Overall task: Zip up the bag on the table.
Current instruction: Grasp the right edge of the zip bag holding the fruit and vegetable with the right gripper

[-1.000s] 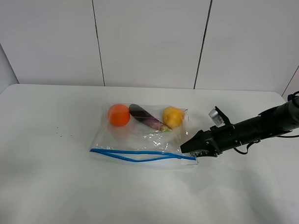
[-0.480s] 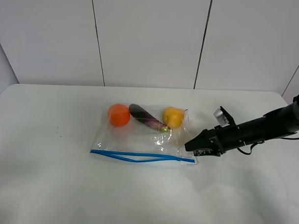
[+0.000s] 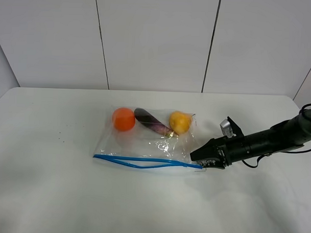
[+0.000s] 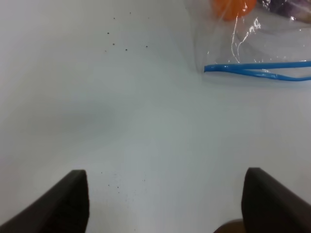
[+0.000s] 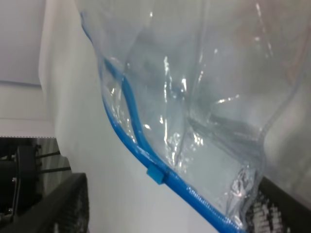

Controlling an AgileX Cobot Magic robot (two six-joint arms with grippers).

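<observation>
Reaching low across the white matte table [image 3: 50, 194], my right gripper [image 3: 197, 157] sits at the right-hand end of the bag [image 3: 139, 144], at the corner where the blue zipper strip [image 3: 143, 161] ends. Seen from my right wrist, its two dark fingers [image 5: 58, 206] stand wide apart. The crumpled corner of the bag lies between them, and neither pad presses on the plastic as far as I can see.

The film is clear, thin and crinkly, full of sharp folds and bright glints. Along its edge the strip runs as two narrow blue ribs that part in the middle and meet again near the corners. A small square blue slider [image 5: 156, 175] sits on it close to my fingers.

The bag lies flat near the middle of the table, strip edge toward the front. Through the plastic show a round, smooth orange [image 3: 123, 119], a long dark glossy eggplant [image 3: 151, 121] and a plump yellow pear [image 3: 180, 121], lined along the far edge.

My left gripper [image 4: 165, 177] hovers over bare tabletop, apart from the bag's other end, its prongs spread and holding nothing.
</observation>
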